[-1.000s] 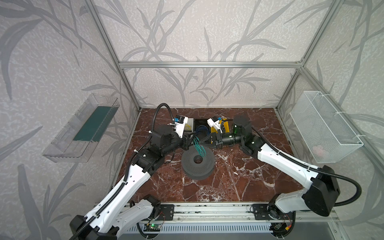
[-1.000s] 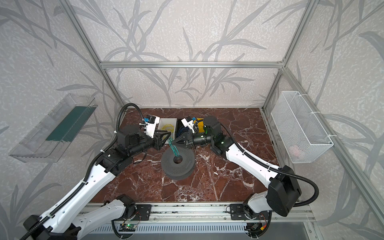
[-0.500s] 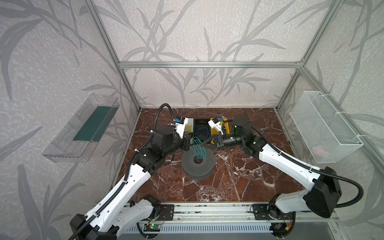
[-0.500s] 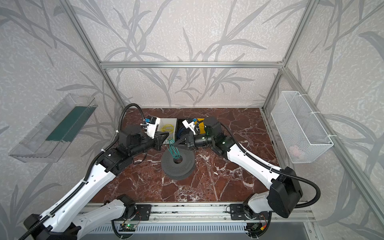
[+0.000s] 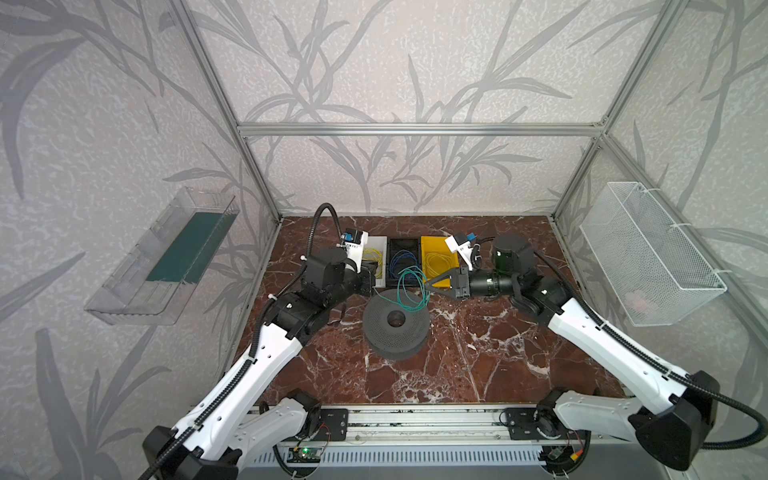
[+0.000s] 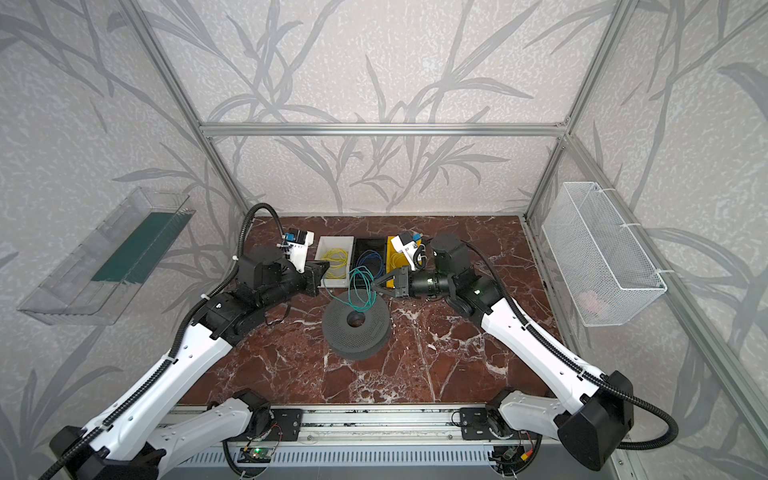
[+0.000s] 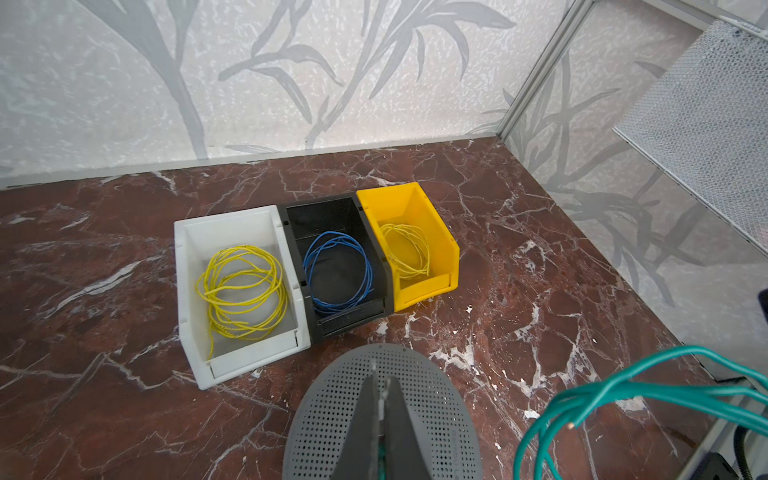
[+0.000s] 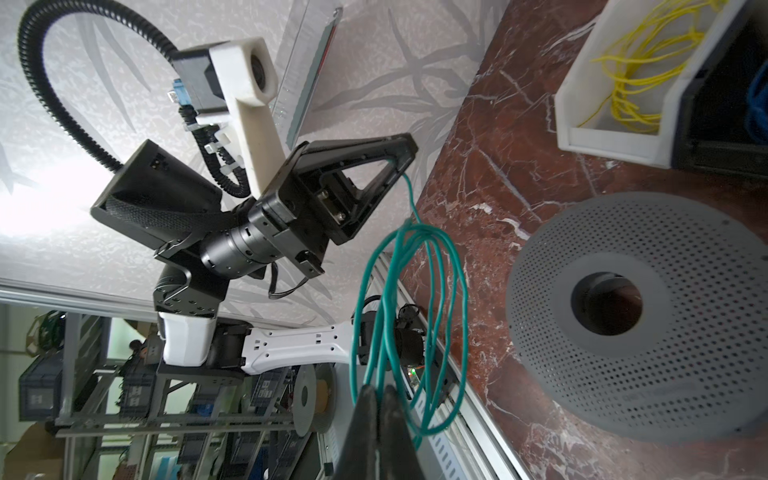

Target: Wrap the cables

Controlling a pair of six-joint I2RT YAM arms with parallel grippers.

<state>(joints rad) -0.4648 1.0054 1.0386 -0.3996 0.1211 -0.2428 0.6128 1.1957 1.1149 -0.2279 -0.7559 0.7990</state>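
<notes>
Teal-green cable (image 5: pixel 409 286), one: its loose loops hang from the right pincer (image 5: pixel 426 287), clenched on them, while the left pincer (image 8: pixel 405 160) is clenched on one end. One grey perforated spool (image 5: pixel 386 332) lies on the counter (image 5: pixel 478 332) just beneath the loops. Beyond both pincers stand three bins: white bin (image 7: pixel 183 266) with one yellow coil (image 7: pixel 243 291), black bin (image 7: pixel 324 208) with one blue coil (image 7: pixel 336 270), and yellow bin (image 7: pixel 446 253) with a second yellow coil (image 7: pixel 405 249).
</notes>
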